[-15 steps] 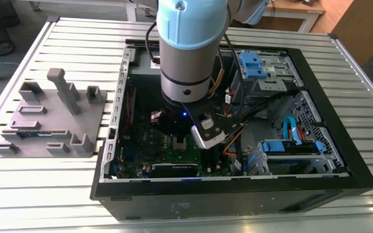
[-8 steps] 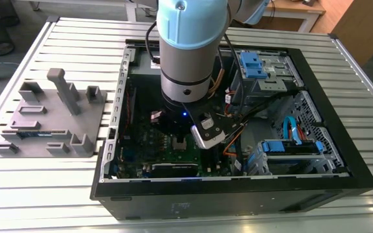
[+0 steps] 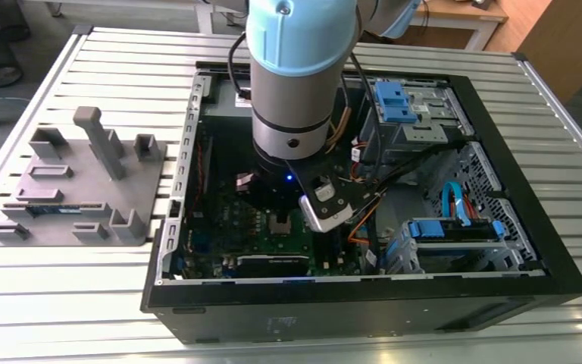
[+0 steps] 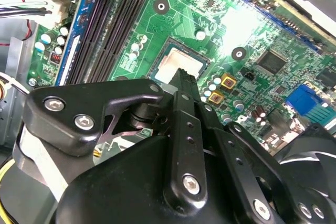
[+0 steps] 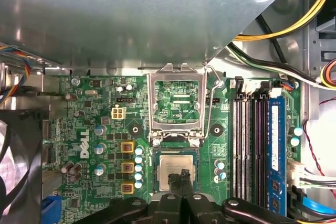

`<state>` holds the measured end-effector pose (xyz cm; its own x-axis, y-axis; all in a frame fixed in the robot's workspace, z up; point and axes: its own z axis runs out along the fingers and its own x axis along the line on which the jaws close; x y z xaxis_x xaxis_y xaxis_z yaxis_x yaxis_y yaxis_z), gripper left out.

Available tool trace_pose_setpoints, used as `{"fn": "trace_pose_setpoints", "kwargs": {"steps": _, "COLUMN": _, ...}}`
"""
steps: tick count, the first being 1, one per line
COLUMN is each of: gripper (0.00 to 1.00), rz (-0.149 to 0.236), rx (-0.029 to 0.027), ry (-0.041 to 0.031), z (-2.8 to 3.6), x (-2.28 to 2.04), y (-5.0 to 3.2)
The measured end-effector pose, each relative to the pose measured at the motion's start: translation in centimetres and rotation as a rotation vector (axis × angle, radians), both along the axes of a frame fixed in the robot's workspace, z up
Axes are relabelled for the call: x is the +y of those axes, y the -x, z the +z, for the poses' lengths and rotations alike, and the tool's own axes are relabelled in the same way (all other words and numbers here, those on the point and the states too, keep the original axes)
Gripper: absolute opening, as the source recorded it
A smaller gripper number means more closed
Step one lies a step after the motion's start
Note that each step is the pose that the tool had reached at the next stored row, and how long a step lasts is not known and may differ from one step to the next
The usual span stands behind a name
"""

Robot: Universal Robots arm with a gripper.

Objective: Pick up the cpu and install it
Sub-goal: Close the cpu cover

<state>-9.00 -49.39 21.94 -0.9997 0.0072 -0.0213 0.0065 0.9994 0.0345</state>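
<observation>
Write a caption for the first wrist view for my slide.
Gripper at the cpu, which lies in the socket; frame open.

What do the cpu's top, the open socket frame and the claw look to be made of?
The cpu top: metal, with a matte silvery-grey sheen. The socket frame: thin bright sheet metal, likely steel, judging by its reflections. The claw: matte black, either anodised metal or hard plastic.

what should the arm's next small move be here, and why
Probably lift the gripper straight up a little: the cpu already appears seated flat beside the open socket frame, and the shut fingertips sit over its edge rather than around it.
</observation>
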Motion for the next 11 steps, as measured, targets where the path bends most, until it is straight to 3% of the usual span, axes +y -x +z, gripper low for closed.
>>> {"fn": "trace_pose_setpoints", "kwargs": {"steps": 11, "gripper": 0.11, "rz": 0.000, "rx": 0.0000, "ry": -0.0001, "z": 0.00, "x": 0.64, "y": -0.58}}
